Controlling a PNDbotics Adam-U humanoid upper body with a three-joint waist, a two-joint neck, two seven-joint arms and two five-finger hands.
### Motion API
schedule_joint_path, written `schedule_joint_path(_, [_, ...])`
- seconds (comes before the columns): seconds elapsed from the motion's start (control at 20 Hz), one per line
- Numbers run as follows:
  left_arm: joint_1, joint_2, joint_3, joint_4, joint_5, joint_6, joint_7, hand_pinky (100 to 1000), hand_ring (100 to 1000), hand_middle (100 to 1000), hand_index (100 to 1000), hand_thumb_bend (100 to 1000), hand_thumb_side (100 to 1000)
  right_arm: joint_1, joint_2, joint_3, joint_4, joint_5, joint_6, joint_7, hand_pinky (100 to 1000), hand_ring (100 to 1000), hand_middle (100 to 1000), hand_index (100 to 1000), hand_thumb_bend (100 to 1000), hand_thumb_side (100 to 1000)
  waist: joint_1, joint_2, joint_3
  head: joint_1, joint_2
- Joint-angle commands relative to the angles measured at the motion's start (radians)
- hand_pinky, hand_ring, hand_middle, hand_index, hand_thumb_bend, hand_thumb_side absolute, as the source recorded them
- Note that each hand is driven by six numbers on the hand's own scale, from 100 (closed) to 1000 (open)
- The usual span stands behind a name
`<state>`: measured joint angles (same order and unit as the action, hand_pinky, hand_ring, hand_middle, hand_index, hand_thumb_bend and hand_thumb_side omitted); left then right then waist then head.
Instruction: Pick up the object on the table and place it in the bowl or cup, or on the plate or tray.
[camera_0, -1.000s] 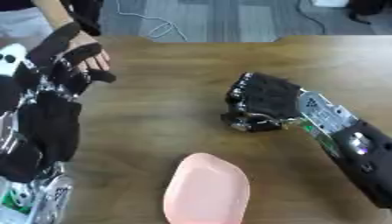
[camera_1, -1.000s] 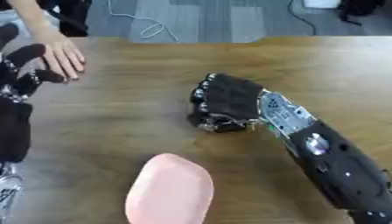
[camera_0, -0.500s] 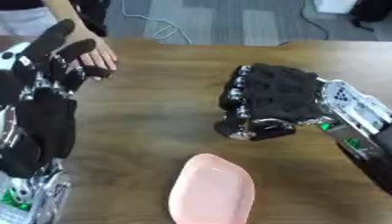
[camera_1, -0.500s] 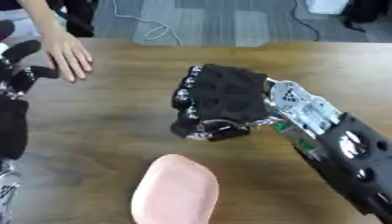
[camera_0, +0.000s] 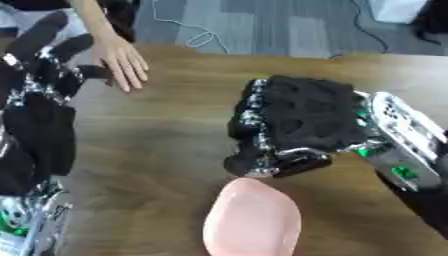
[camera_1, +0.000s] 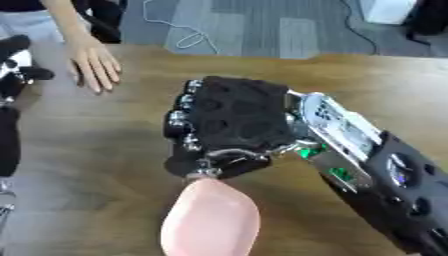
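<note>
Pale pink plate (camera_0: 252, 220) on brown wood-grain table (camera_0: 175, 130) — black right hand (camera_0: 306, 120).

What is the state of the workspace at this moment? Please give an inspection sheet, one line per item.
Surface: brown wooden table.
Job's things: pink plate at the near edge; whether the right hand holds an object cannot be told.
Clutter: nothing seen.
Hands: right hand back up, fingers curled down, just beyond the plate; left hand raised at the left, fingers up and relaxed.
Cables: thin light cable on the floor beyond the table.
Surroundings: grey carpet floor; a person's hand rests on the far left of the table.
</note>
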<state>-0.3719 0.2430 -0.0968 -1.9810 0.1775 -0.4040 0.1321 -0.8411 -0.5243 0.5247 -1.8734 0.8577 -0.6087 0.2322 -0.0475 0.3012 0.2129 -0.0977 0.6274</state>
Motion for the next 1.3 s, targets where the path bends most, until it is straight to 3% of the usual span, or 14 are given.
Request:
schedule_joint_path(0.05, [-0.024, -0.003, 0.017, -0.019, -0.021, -0.02, 0.003, 629, 822, 842, 832, 100, 868, -0.011, 0.013, 0.0, -0.009, 0.032, -0.023, 0.004, 100, 100, 136, 165, 100, 100, 0.0, -0.027, 0.009, -0.015, -0.013])
schedule_joint_path(0.15, [-0.03, -0.005, 0.019, -0.019, -0.025, -0.024, 0.006, 631, 823, 843, 833, 100, 865, -0.009, 0.018, 0.011, -0.022, 0.054, -0.039, -0.004, 100, 100, 138, 166, 100, 136, -0.003, -0.029, 0.015, -0.015, -0.011])
schedule_joint_path(0.2, [-0.032, -0.006, 0.02, -0.019, -0.027, -0.026, 0.006, 633, 824, 843, 833, 100, 863, -0.007, 0.018, 0.017, -0.029, 0.059, -0.045, -0.005, 100, 100, 139, 166, 100, 100, -0.005, -0.03, 0.017, -0.014, -0.008])
schedule_joint_path(0.7, [-0.027, -0.003, 0.024, -0.019, -0.032, -0.024, 0.009, 633, 823, 843, 833, 100, 860, 0.025, -0.024, 0.032, -0.12, 0.052, -0.057, 0.039, 100, 100, 149, 169, 100, 101, -0.002, -0.048, -0.003, -0.009, 0.018])
schedule_joint_path(1.3, [-0.018, 0.002, 0.026, -0.019, -0.035, -0.013, 0.014, 628, 822, 842, 832, 100, 863, 0.037, -0.032, 0.048, -0.127, 0.066, -0.086, 0.08, 100, 100, 160, 178, 100, 136, 0.003, -0.053, -0.02, -0.01, 0.041])
